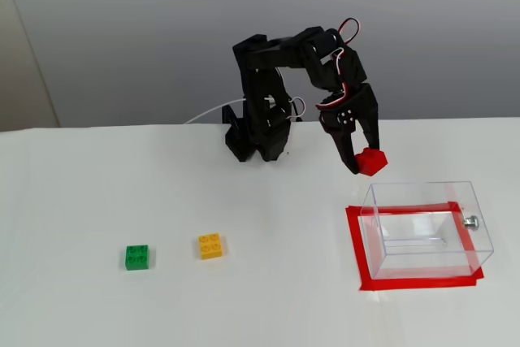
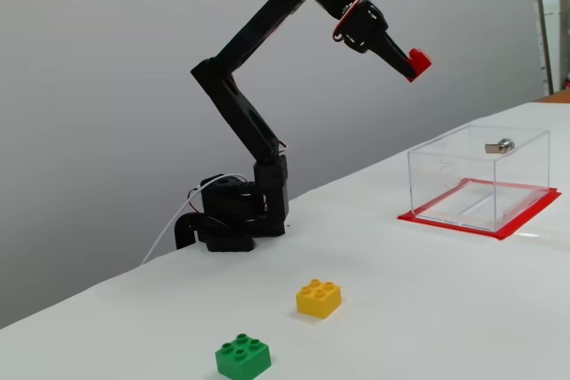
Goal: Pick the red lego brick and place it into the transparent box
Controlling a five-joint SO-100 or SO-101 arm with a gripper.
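Note:
The red lego brick (image 1: 371, 161) (image 2: 419, 62) hangs in the air, held between the black fingers of my gripper (image 1: 364, 160) (image 2: 413, 61), which is shut on it. In both fixed views the brick is high above the table, a little short of the transparent box (image 1: 426, 227) (image 2: 481, 175) and on its arm side. The box stands open-topped on a red tape rectangle, with a small silver knob (image 1: 470, 221) (image 2: 500, 145) on one wall. Nothing lies inside it.
A yellow brick (image 1: 211, 246) (image 2: 320, 297) and a green brick (image 1: 137, 257) (image 2: 243, 356) lie on the white table, well away from the box. The arm's base (image 1: 256, 132) (image 2: 232, 215) stands at the back by the grey wall.

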